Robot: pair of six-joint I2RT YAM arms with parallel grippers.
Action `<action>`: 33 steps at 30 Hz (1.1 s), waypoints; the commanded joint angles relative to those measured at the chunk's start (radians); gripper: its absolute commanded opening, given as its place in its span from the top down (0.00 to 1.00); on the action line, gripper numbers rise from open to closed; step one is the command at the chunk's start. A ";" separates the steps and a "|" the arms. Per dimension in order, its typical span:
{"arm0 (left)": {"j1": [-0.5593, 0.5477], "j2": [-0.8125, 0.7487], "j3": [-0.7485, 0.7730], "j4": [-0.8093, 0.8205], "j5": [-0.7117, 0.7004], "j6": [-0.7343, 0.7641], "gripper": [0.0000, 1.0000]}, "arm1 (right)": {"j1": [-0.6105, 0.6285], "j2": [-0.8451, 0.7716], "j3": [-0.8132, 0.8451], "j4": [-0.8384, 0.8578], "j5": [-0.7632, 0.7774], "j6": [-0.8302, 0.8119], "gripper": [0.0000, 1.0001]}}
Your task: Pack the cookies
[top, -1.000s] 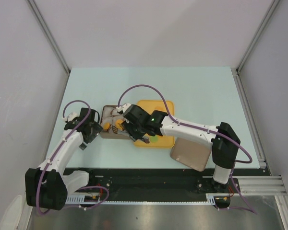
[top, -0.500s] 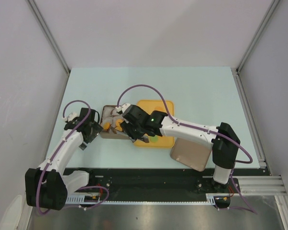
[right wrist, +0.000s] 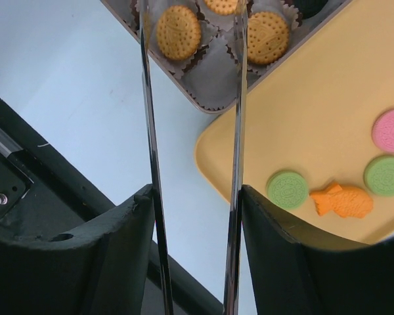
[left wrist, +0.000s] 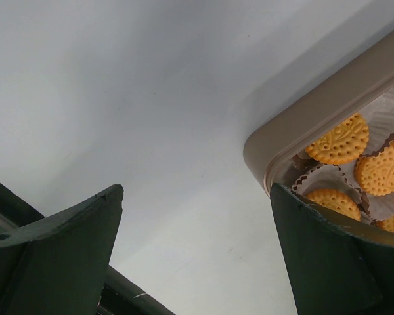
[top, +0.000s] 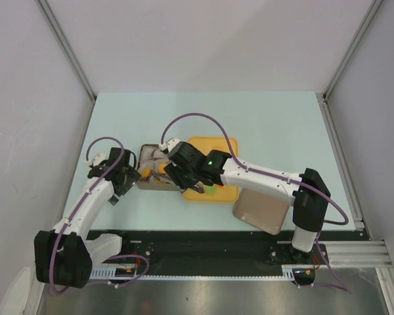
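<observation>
I am holding the right end effector [right wrist: 192,20] spread over the box [left wrist: 315,108], straddling a cookie [right wrist: 178,33] seated in its cup [right wrist: 210,82] and pinching nothing. The left end effector [left wrist: 197,189] is waiting, spread and empty, beside the box's corner, probably to steady it. The right wrist view is showing more cookies [right wrist: 287,189] lying on the tray [right wrist: 315,98] beside the box.

Left end effector [left wrist: 194,197] wide open; right end effector [right wrist: 192,79] jaws apart.

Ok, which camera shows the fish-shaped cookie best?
Right wrist view: the fish-shaped cookie lies unobstructed on the yellow tray. In the top view the right arm overhangs the tray and it can't be made out; the left wrist view misses the tray.
</observation>
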 commanded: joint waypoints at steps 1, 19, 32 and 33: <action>0.001 -0.016 0.018 0.017 0.004 0.013 0.02 | -0.010 -0.078 0.052 0.006 0.054 -0.004 0.43; -0.002 -0.002 0.021 0.028 0.050 0.030 0.03 | -0.354 -0.288 -0.133 0.052 0.214 0.146 0.90; -0.041 -0.035 0.012 0.065 0.132 0.079 0.03 | -0.817 -0.099 -0.111 0.155 0.097 0.222 1.00; -0.048 -0.039 0.012 0.068 0.138 0.082 0.03 | -0.852 -0.072 -0.080 0.143 0.103 0.218 1.00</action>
